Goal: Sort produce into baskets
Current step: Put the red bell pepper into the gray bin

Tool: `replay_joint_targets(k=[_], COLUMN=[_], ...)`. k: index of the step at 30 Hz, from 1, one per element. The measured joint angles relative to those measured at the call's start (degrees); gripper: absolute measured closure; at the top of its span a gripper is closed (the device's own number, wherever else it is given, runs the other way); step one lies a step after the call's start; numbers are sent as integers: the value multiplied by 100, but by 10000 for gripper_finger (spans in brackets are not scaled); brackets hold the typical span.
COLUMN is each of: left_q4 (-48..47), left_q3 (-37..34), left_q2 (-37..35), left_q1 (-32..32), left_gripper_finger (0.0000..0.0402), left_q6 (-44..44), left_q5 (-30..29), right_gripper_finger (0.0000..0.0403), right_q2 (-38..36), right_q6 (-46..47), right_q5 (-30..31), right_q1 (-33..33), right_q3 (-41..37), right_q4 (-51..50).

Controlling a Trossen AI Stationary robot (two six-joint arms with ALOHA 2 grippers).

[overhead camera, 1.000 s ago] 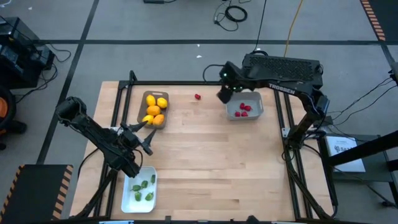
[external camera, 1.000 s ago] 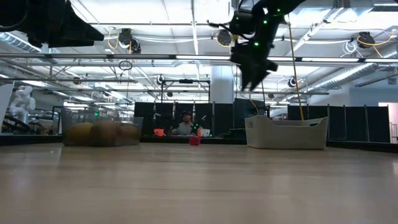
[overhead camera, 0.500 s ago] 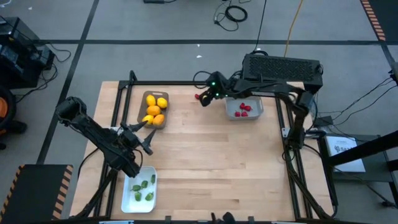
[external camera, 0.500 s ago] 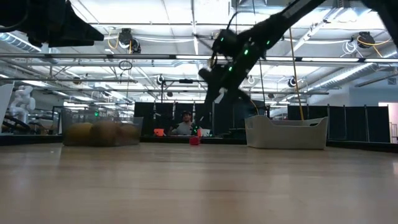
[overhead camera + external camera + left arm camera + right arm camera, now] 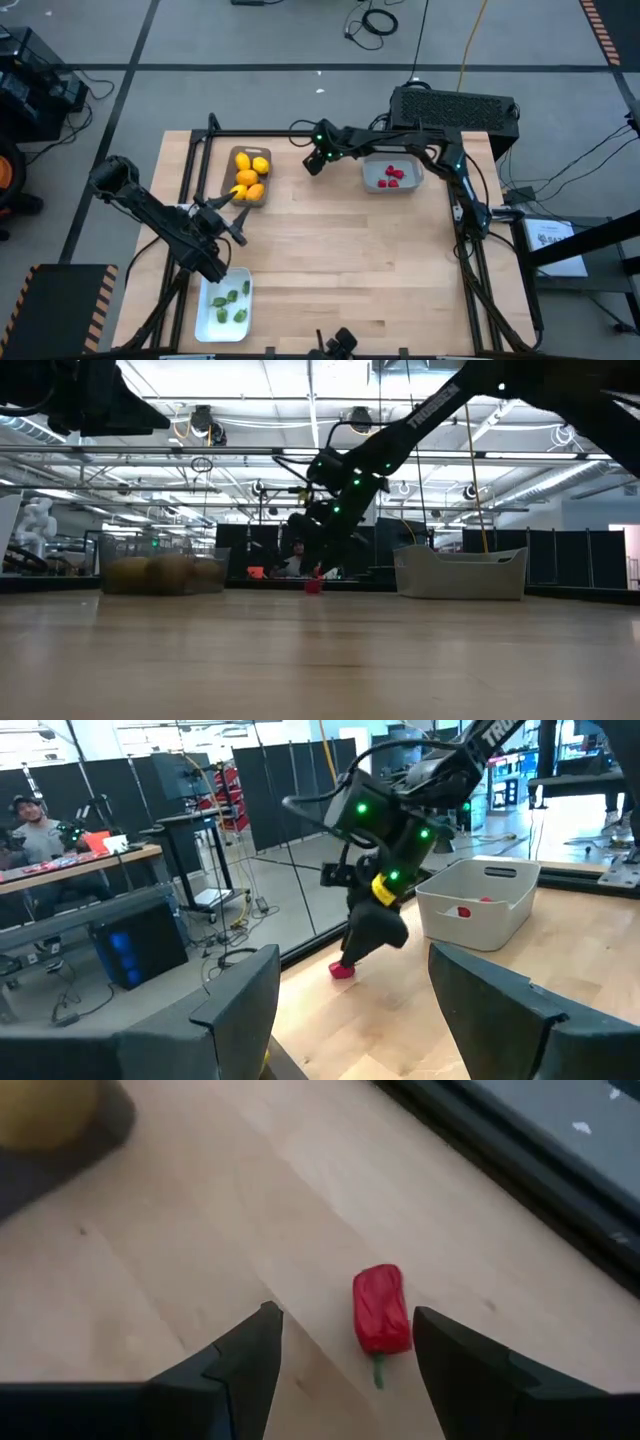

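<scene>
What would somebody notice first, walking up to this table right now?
The right gripper, stretched out over the table's far edge with fingers open, sits just above a lone red piece lying on the bare wood. To the right of it, the light grey-blue basket holds more red pieces. The brown-grey basket is heaped with yellow and orange fruits, and the left gripper waits, open, just in front of it.

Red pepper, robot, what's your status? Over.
Right gripper open above red pepper, not touching. Left gripper open, waiting beside brown basket. Nothing in the way.
</scene>
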Motion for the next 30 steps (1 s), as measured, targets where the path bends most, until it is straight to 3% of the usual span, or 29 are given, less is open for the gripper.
replay_joint_targets(k=[8,19,30], left_q4=[7,14,-23], left_q3=[0,0,0], left_q2=[1,1,1], left_q1=[0,0,0], left_gripper_finger=[139,139,139], left_q6=[29,29,27], left_q5=[0,0,0], right_gripper_finger=[188,188,188], right_q2=[362,349,275], right_q6=[1,-51,603], right_q5=[168,33,-10], right_q1=[-2,11,11], right_q3=[470,479,479], right_q4=[-566,-668,-726])
